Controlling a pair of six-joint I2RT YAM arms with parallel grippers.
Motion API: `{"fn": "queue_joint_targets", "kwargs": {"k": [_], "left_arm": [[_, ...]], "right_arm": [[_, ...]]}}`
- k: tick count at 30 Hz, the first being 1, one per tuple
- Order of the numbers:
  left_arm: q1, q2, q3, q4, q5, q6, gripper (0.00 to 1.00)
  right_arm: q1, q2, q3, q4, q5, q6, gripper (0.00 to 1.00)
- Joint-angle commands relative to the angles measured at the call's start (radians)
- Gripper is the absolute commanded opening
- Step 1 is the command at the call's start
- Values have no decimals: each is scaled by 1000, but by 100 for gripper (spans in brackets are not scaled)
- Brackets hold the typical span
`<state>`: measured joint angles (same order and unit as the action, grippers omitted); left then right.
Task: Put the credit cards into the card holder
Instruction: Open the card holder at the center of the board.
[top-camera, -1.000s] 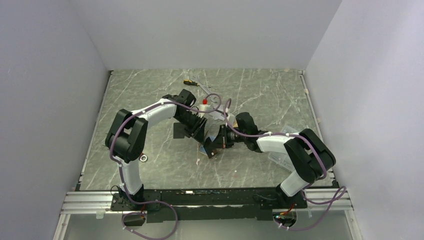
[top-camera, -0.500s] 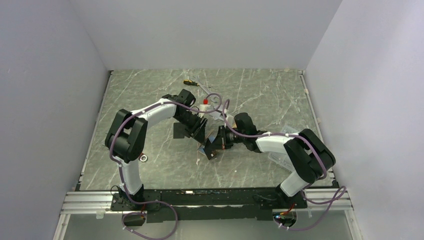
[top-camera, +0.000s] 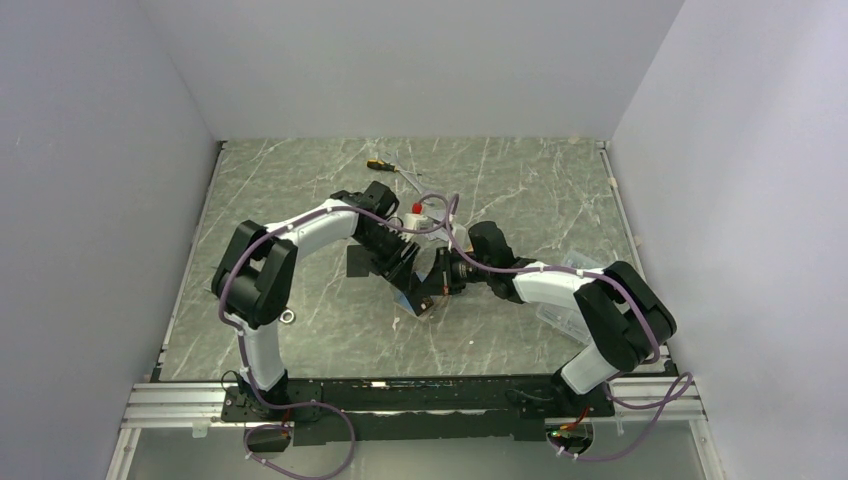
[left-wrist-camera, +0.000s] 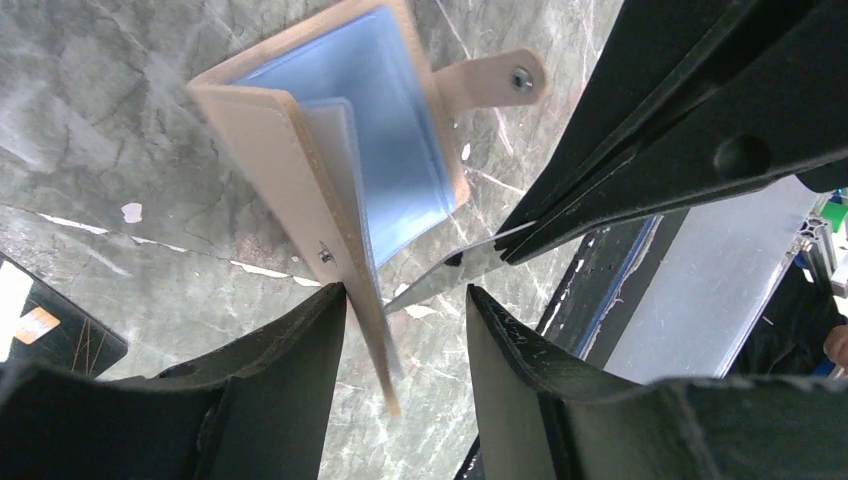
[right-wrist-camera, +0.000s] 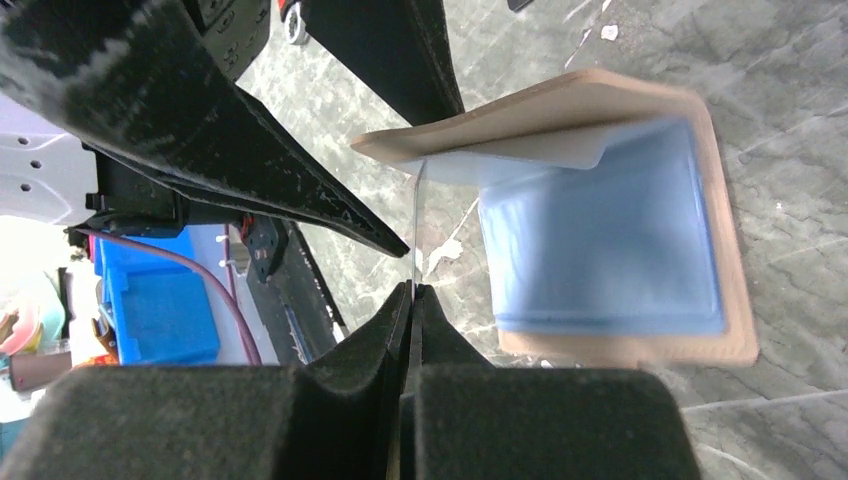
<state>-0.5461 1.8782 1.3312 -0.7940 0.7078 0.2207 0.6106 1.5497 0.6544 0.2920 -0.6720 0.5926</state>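
Marble-patterned worktop (top-camera: 520, 190), walled in pale grey, carries the card holder (left-wrist-camera: 400, 150) near its middle, lying open with one tan flap raised off the blue pocket. Straddling that flap, the left gripper (left-wrist-camera: 403, 295) has its jaws partly open and not clamped, seemingly to prop the pocket open. The right gripper (right-wrist-camera: 412, 288), jaws pressed tight on a black card (left-wrist-camera: 458, 268) held edge-on, aims it at the gap under the flap.

Looks like a robotics lab test cell: plain white walls (top-camera: 100, 150) box in a marble-patterned table (top-camera: 540, 180), an aluminium rail (top-camera: 170, 410) carries the arms, and a blue storage bin (right-wrist-camera: 150, 290) sits off-table beyond the right gripper (right-wrist-camera: 412, 288).
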Motion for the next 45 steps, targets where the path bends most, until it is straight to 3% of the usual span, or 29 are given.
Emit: {"fn": "queue_joint_targets", "kwargs": {"k": [1, 21, 24, 30, 45], "left_arm": [[-29, -35, 32, -12, -18, 20, 53], [-52, -18, 40, -34, -151, 66, 36], [-58, -17, 32, -26, -178, 59, 27], [-58, -12, 18, -7, -184, 33, 1], [42, -31, -66, 90, 43, -78, 0]], "right_arm": [[7, -14, 48, 76, -3, -16, 0], [-10, -38, 5, 30, 38, -60, 0], [-21, -59, -8, 21, 41, -65, 0], [-46, -123, -40, -21, 44, -80, 0], [-48, -201, -174, -88, 46, -51, 0]]}}
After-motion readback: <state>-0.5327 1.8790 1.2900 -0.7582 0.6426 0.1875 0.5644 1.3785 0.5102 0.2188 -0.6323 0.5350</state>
